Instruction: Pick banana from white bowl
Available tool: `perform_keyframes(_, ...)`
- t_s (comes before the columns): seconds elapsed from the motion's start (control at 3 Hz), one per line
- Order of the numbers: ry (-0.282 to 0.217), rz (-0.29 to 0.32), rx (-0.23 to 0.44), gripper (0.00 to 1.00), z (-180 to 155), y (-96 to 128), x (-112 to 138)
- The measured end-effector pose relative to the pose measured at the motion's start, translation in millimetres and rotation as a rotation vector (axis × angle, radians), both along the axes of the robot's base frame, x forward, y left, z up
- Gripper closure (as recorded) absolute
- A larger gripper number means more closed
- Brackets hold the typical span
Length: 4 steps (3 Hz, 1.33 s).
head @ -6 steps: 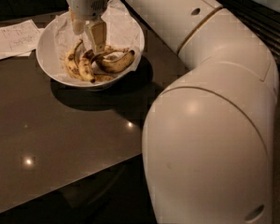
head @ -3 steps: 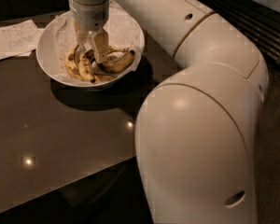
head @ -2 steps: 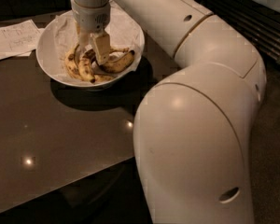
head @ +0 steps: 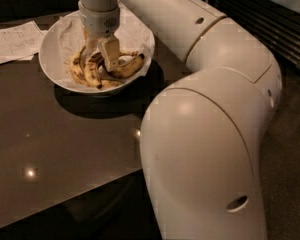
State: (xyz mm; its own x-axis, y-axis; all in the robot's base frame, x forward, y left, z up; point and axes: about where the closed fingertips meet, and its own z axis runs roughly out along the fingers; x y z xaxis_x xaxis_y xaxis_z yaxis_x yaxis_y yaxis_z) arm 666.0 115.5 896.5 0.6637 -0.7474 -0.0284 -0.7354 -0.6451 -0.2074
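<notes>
Hand point(head: 101, 61) lower than before, beside banana point(head: 127, 68) in white bowl point(head: 50, 49); grip impossible to tell.

single arm point(head: 205, 154) hogs right half of view, fat white shell segment up front, small oval hole low on it. bends at rounded joint point(head: 240, 59) upper right, thin brass-colored ring just past bend. from there long white link point(head: 160, 6) with couple of small round holes runs up-left. wrist point(head: 97, 6) at far end points straight down, pale cylinder. pincer point(head: 101, 58) hangs under wrist, upper left of view, aimed down, well apart from front segment.
</notes>
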Motion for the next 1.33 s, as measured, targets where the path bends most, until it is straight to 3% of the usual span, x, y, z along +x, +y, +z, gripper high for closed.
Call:
perform_keyframes(1.0,0.022,0.098,-0.048,0.41,-18,20,-15)
perform_keyframes(1.33,0.033,0.099,-0.038,0.59,-20,21,-18)
